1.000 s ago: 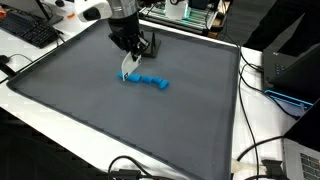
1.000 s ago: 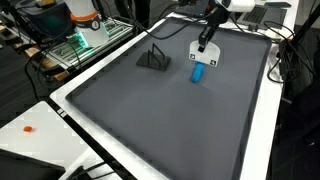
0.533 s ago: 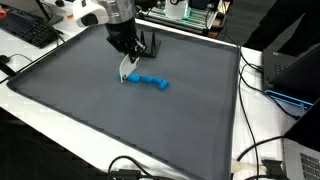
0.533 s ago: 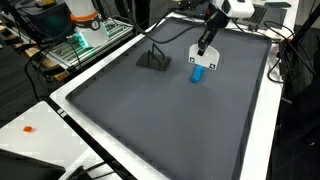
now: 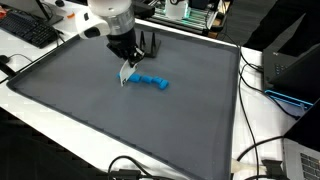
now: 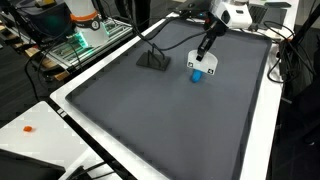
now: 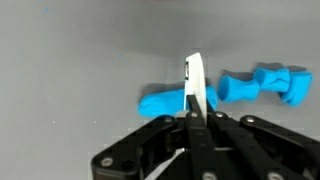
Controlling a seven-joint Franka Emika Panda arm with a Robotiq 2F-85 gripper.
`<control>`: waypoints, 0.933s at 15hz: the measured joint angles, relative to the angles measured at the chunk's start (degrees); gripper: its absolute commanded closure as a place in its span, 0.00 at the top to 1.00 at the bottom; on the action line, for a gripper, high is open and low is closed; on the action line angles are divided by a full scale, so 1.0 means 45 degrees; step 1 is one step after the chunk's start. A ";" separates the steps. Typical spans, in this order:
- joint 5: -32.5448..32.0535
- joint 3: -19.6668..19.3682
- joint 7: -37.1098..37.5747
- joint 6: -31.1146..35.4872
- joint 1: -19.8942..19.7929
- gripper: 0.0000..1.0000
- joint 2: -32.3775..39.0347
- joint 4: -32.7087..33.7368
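Observation:
My gripper is shut on a thin white flat piece that hangs down from the fingertips. It hovers just over the end of a blue knobbly object lying on the dark grey mat. In the wrist view the white piece stands edge-on between the shut fingers and crosses in front of the blue object. Both also show in an exterior view, the white piece above the blue object, under the gripper.
A small black stand sits on the mat near the far edge and also shows in an exterior view. A keyboard, cables and equipment surround the white table rim.
The arm has tilted and shifted slightly over the blue object's end, still holding the white piece. The blue object has not moved.

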 measured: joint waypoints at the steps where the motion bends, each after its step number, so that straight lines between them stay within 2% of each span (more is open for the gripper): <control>1: -0.0011 0.0000 -0.0057 0.0000 0.0000 0.01 0.0048 0.0037; 14: -0.0015 -0.0002 -0.0440 0.0005 -0.0034 0.01 0.0399 0.0112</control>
